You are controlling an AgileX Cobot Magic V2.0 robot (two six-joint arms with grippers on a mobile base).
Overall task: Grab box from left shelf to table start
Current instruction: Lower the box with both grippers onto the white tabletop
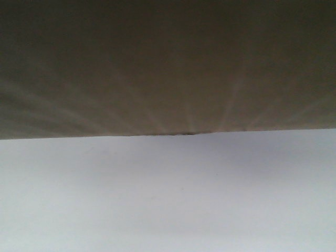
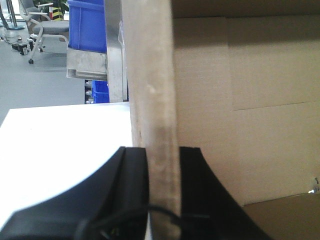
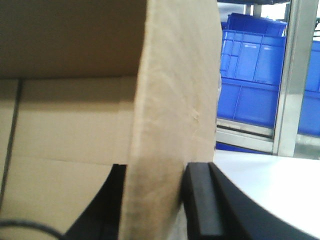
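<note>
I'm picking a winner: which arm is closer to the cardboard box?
Neither; it's a tie. The left end effector clamps one wall of the box; the right end effector clamps another.

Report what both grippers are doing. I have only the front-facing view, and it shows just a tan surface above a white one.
Observer: The left gripper is shut on an upright wall of the box, with one black finger on each side of the wall.
Operator: Give me the right one.
Observer: The right gripper clamps another upright wall of the box the same way.
Operator: Say where the shelf is.
Observer: The left shelf, with its blue bins, stands beyond the far edge of the table. The wrist views show it behind the held walls.
</note>
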